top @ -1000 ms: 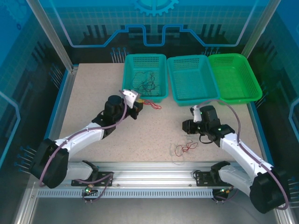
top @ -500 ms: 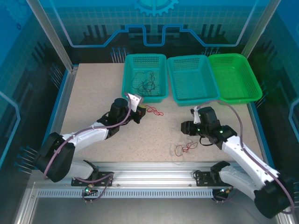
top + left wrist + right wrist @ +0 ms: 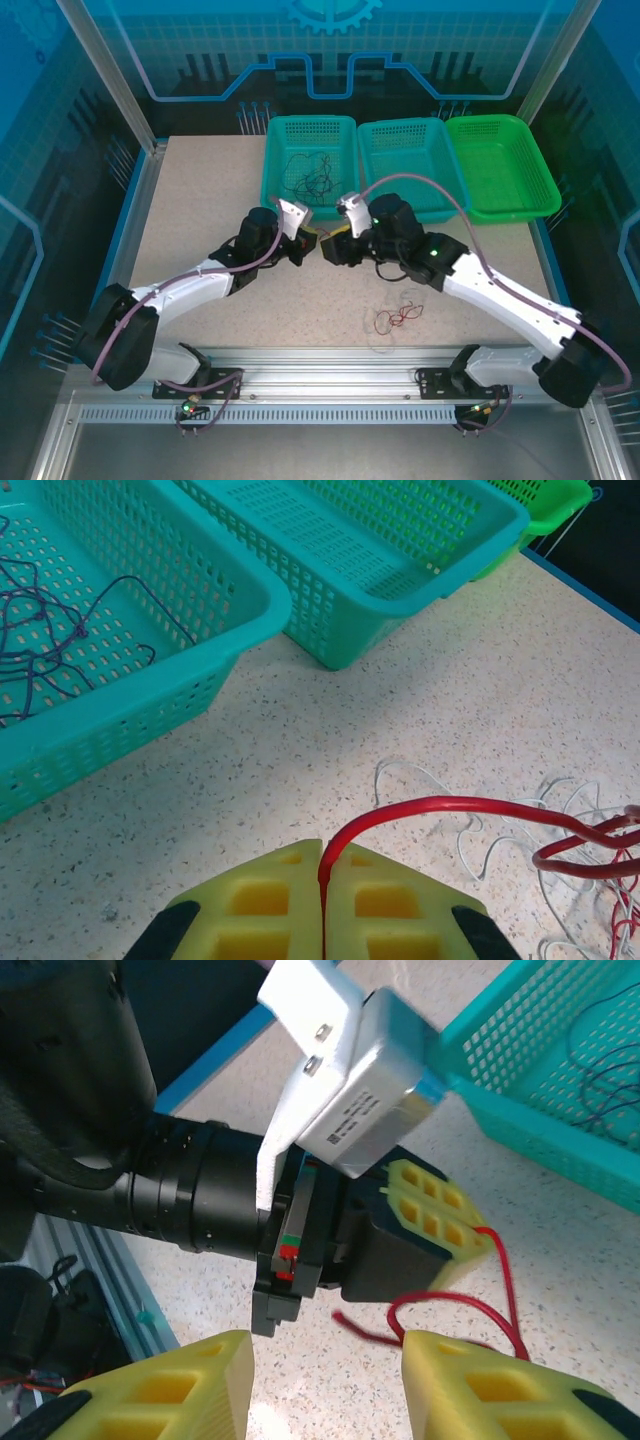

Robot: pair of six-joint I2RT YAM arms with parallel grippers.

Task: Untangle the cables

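My left gripper [image 3: 323, 858] is shut on a thin red cable [image 3: 470, 805], which arcs right from between its yellow pads toward a loose white cable [image 3: 480, 842] on the table. My right gripper [image 3: 325, 1360] is open and faces the left gripper's yellow pads [image 3: 440, 1205] at close range. The red cable's loop [image 3: 450, 1305] lies beyond its fingers and touches neither. From above, the two grippers [image 3: 308, 240] [image 3: 330, 248] meet nose to nose in front of the left basket. A small red tangle [image 3: 397, 319] lies nearer the front, and dark cables [image 3: 310, 175] lie in the left teal basket [image 3: 270, 185].
Three baskets line the back: the left teal one, a middle teal basket [image 3: 372, 205] and a green basket [image 3: 545, 200]. The left arm's camera housing [image 3: 370, 1090] sits just ahead of my right fingers. A metal rail [image 3: 330, 360] runs along the table's near edge.
The right arm swung left across the table from beside the red tangle to the left gripper, and its jaws opened. The left gripper shifted slightly right, still holding the red cable.
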